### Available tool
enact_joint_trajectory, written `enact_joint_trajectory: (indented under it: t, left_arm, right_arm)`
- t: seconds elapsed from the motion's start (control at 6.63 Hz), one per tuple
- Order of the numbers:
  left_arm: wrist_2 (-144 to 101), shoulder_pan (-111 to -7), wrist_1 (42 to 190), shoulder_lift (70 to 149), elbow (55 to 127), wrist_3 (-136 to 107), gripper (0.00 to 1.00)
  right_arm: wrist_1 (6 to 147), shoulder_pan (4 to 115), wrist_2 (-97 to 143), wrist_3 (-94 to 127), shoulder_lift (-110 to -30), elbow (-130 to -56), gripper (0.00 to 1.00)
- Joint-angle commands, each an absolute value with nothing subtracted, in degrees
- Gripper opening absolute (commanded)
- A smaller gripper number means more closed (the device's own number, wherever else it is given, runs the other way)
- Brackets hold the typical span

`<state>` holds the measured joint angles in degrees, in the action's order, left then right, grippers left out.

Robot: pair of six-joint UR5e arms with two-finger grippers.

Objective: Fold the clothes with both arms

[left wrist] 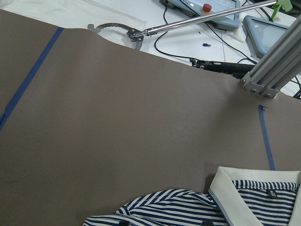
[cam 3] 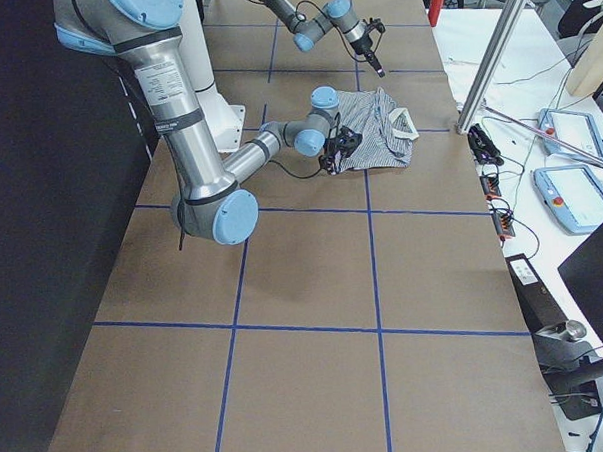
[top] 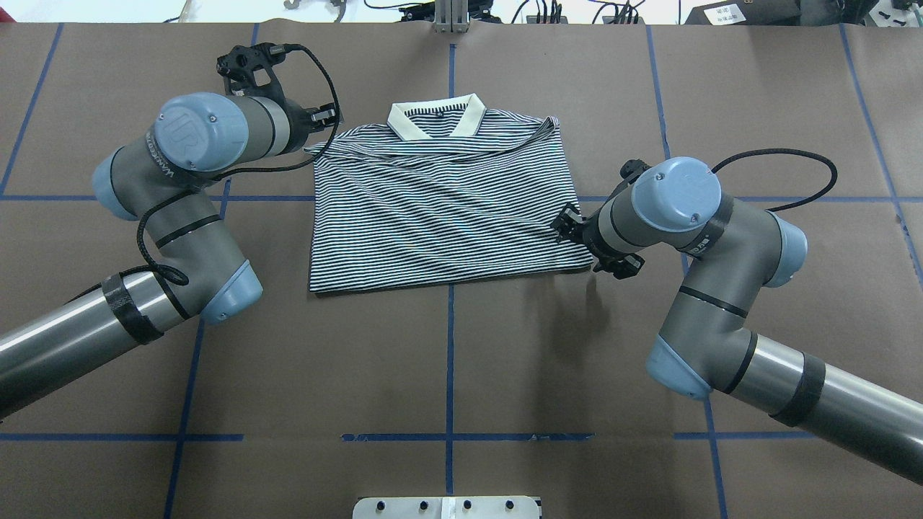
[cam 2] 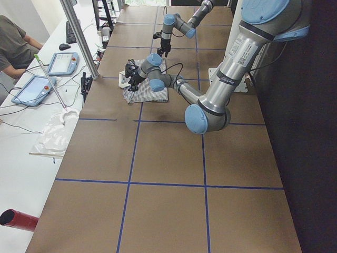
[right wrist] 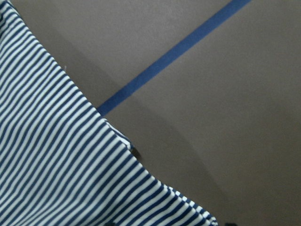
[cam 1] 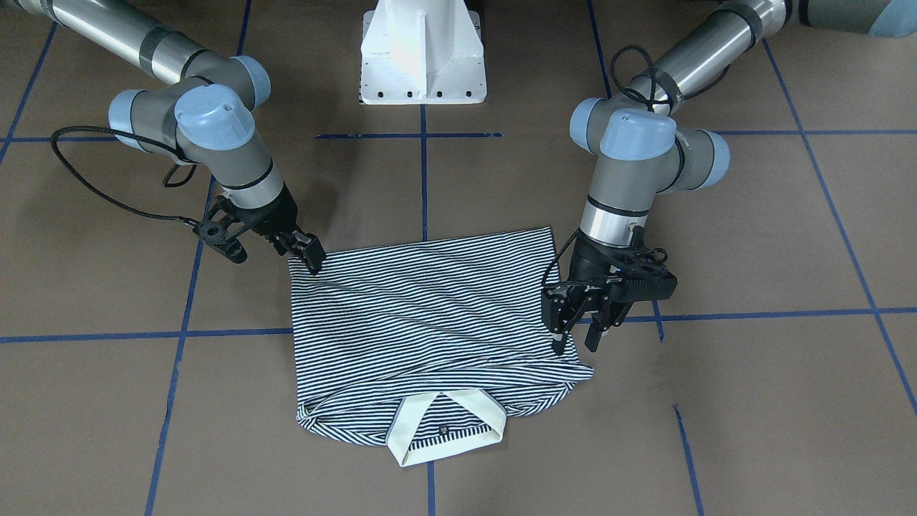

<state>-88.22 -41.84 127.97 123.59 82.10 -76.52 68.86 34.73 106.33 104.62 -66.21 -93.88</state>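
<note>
Left fingers point(cam 1: 558, 337), right fingers point(cam 1: 313, 254), at shirt's point(cam 1: 430, 308) opposite edges

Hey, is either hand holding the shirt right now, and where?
Left hand is open beside the shirt, near its shoulder, holding nothing. Right hand sits at a hem corner; it has no grip there.

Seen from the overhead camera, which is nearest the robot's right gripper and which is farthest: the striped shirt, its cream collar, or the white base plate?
From the right gripper:
1. Navy-and-white striped polo shirt: its near right corner lies at the gripper.
2. Plain cream collar: at the shirt's far edge.
3. White metal base plate: at the view's bottom edge.
</note>
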Motion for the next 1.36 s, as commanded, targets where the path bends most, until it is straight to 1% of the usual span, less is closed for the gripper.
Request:
enact_joint_trajectory:
  t: [0.0,0.15,0.3,0.6,0.75,1.21]
  left_arm:
    - [-88.24,-41.75,127.97,123.31,82.09,-76.55,0.61]
    - [-88.24,-41.75,127.97,123.14,82.00,-76.47,0.61]
    - [-88.24,-41.75,128.06,123.05,82.00,-76.46,0.61]
    - [-88.16,-41.66,128.14,123.05,82.00,-76.55,0.61]
    - [-88.15,-41.66,128.23,123.05,81.91,-76.47,0.61]
    - [-88.24,-41.66,128.23,123.13,82.00,-76.64,0.61]
  right_arm:
    - [68.99,34.36,105.73,104.77,-66.44,-93.34,0.71]
    - [68.99,34.45,105.73,104.77,-66.62,-93.51,0.49]
    - [68.99,34.98,105.73,104.68,-66.62,-93.52,0.00]
    - [69.08,35.60,105.82,104.59,-67.06,-94.04,0.00]
    - [70.65,35.77,105.91,104.59,-68.54,-97.87,0.00]
    - [71.63,30.43,105.91,106.25,-80.29,-113.67,0.00]
